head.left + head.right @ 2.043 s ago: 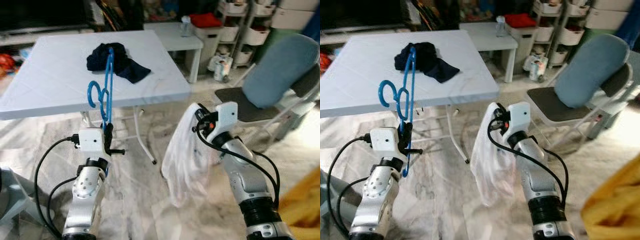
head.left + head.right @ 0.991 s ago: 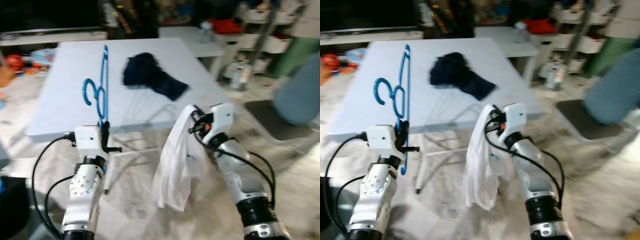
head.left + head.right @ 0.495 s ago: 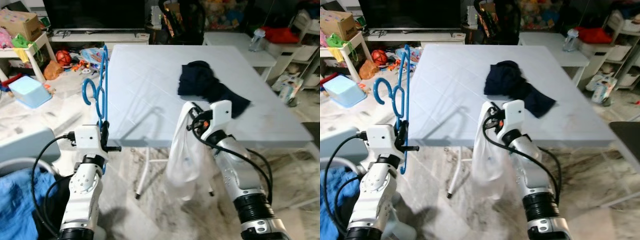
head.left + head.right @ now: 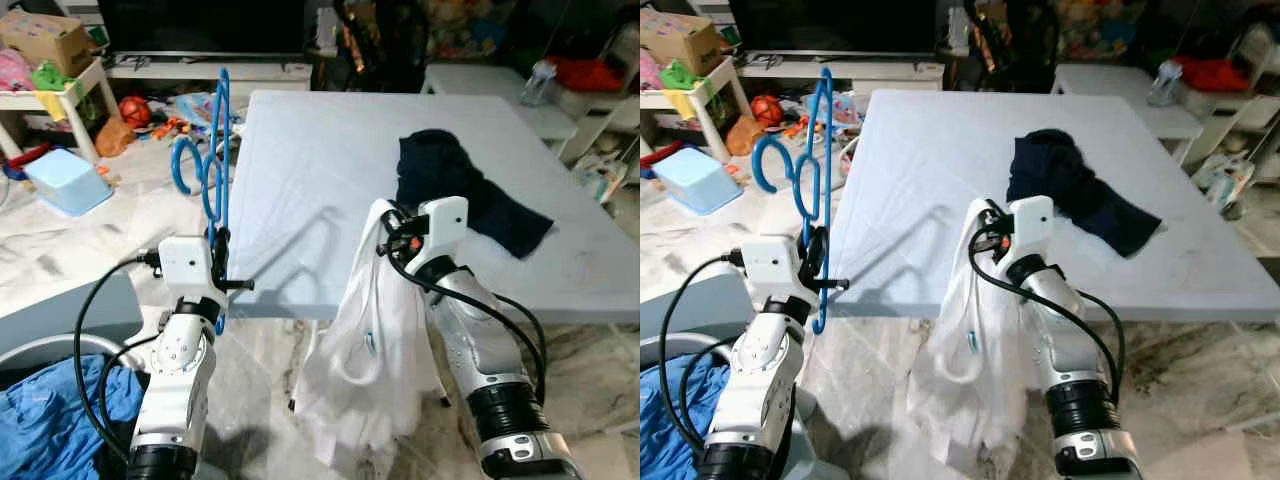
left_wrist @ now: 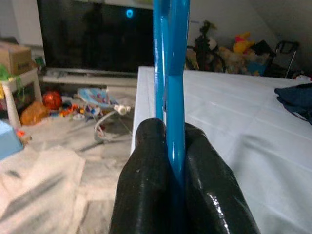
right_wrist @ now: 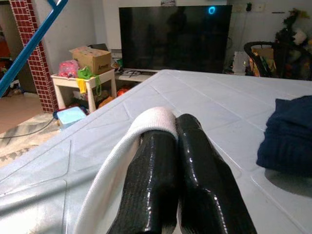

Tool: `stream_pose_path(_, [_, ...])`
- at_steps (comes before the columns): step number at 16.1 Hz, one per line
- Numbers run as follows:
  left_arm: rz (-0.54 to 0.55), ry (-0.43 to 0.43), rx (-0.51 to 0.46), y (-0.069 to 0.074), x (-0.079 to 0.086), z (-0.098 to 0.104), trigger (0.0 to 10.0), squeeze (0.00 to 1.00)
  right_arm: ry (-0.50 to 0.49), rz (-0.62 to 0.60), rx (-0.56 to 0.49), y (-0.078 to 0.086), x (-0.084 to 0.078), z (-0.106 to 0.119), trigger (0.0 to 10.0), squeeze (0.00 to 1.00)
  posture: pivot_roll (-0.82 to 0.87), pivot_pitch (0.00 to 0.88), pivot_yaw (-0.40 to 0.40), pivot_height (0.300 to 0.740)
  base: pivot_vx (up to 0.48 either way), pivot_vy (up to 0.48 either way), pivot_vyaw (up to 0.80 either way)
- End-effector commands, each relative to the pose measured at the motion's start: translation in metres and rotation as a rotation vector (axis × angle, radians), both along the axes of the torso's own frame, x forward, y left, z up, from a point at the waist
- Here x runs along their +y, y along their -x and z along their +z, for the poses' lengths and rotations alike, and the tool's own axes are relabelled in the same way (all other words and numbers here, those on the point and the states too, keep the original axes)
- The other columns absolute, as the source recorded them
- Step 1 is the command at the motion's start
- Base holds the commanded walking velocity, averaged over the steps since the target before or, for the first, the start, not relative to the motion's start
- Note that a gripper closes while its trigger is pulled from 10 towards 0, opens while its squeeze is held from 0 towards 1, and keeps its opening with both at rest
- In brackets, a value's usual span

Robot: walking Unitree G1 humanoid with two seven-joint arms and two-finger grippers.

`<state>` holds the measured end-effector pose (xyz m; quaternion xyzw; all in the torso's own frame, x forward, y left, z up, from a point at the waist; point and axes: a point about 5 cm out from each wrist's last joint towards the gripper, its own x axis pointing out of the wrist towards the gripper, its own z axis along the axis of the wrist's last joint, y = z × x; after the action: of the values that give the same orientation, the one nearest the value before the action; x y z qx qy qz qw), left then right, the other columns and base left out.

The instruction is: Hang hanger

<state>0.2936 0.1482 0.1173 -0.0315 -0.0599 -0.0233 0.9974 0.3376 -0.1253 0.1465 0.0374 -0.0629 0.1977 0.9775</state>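
Your left gripper pinches the blue hanger upright, hooks clear of the table. Your right gripper clamps the white shirt, which hangs free, seemingly ready for dressing onto the hanger.

The robot is turning and closing on the desk, which is now filling the view ahead. The white garment under the right gripper is hanging longer and swinging out wider than before.
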Motion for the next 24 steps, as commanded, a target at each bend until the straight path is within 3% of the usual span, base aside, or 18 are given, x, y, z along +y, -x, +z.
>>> stream_pose_path(1, [-0.004, 0.012, 0.047, 0.0013, -0.0033, -0.0091, 10.0, 0.0, -0.001, -0.024, -0.042, -0.0009, -0.0081, 0.0079, 10.0, 0.0, -0.05, 0.0, -0.029, 0.74, 0.0, -0.45, 0.0])
stream_pose_path(9, [0.009, 0.04, 0.059, 0.0019, -0.0031, -0.0105, 10.0, 0.0, -0.003, -0.017, -0.032, 0.0005, -0.0049, 0.0061, 10.0, 0.0, -0.06, 0.0, -0.033, 0.74, 0.138, -0.388, 0.0])
stream_pose_path(14, [0.031, 0.111, 0.049, 0.0007, -0.0007, -0.0088, 10.0, 0.0, -0.002, -0.016, -0.03, 0.0002, -0.005, 0.0067, 10.0, 0.0, -0.06, 0.0, -0.035, 0.74, 0.0, 0.0, 0.0])
stream_pose_path(20, [0.024, 0.11, 0.039, -0.0002, 0.0002, -0.0063, 10.0, 0.0, 0.003, -0.012, -0.031, 0.0013, -0.0029, 0.0055, 10.0, 0.0, -0.06, 0.0, -0.033, 0.74, 0.0, 0.0, 0.0])
stream_pose_path(24, [0.021, 0.115, 0.031, -0.0003, 0.0004, -0.0045, 10.0, 0.0, 0.005, -0.014, -0.036, 0.0009, -0.0035, 0.0066, 10.0, 0.0, -0.06, 0.0, -0.035, 0.74, 0.321, 0.0, 0.0])
